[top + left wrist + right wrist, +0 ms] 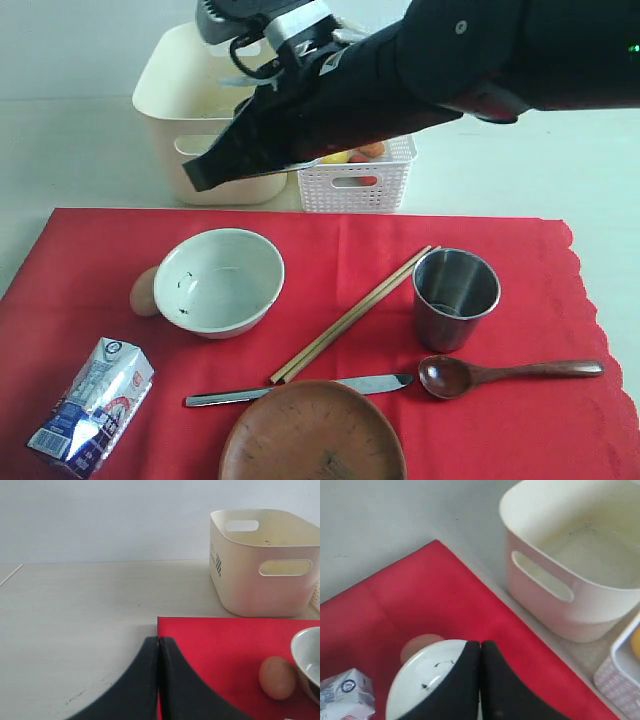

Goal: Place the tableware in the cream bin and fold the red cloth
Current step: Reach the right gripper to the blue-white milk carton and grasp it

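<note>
Nothing binned yet, judging by the views: cream bin point(160, 130) stands behind the cloth, smooth-walled plastic, rounded corners, oval handle slots, its inside bare but for faint marks. Red cloth point(560, 300) lies flat and unfolded, matte fabric, with a scalloped edge on the right of the exterior view. On it, all apart from the bin: white speckled bowl point(218, 282), glossy and round; steel cup point(455, 298), brushed and tapered; wooden chopsticks point(352, 315), pale, lying side by side; metal knife point(300, 390); dark wooden spoon point(505, 374), polished; round brown plate point(312, 435), at the near edge. Egg point(145, 291) touches the bowl; milk carton point(92, 405) lies tilted. Right gripper point(480, 647) hangs over the bowl, fingers pressed together, empty. Left gripper point(158, 645) is likewise closed on nothing, by a cloth corner. Whole task looks left to do
</note>
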